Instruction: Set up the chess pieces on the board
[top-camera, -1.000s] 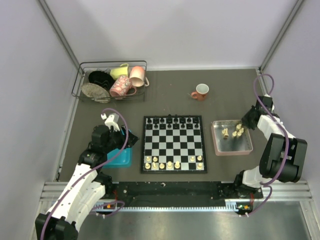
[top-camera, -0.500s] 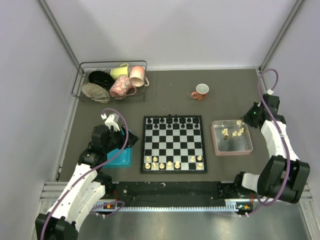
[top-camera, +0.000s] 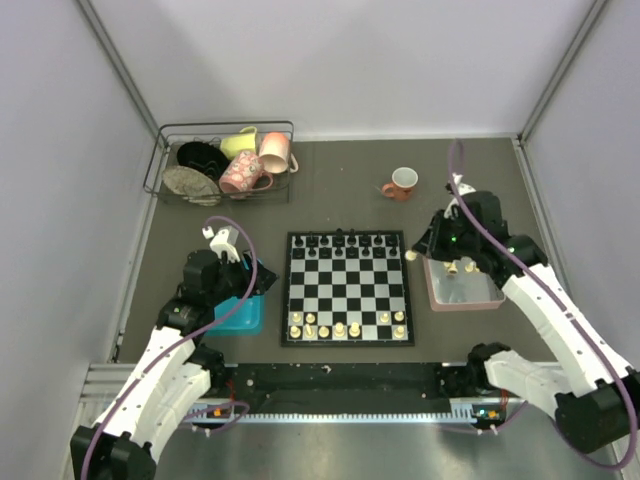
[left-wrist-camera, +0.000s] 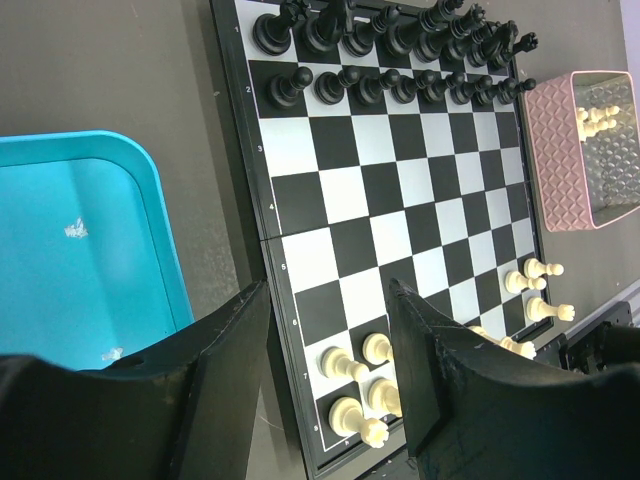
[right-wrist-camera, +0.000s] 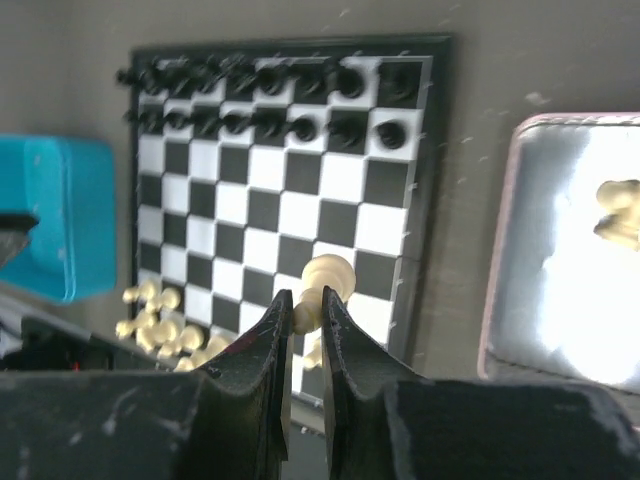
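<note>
The board (top-camera: 347, 285) lies in the middle, black pieces (top-camera: 345, 241) along its far rows and several cream chess pieces (top-camera: 340, 328) on its near rows. My right gripper (top-camera: 412, 254) is shut on a cream pawn (right-wrist-camera: 326, 275) and holds it above the gap between the board's right edge and the pink tray (top-camera: 465, 305). More cream pieces (top-camera: 468, 266) lie in that tray. My left gripper (top-camera: 262, 280) is open and empty, between the blue tray (top-camera: 240, 315) and the board's left edge; its wrist view shows cream pieces (left-wrist-camera: 350, 365) between the fingers.
A wire basket (top-camera: 225, 160) with mugs and bowls stands at the back left. A red mug (top-camera: 402, 183) stands behind the board on the right. Walls close in on both sides.
My right gripper has swung left from the far side of the pink tray toward the board's right edge, carrying a cream pawn. The left arm has not moved.
</note>
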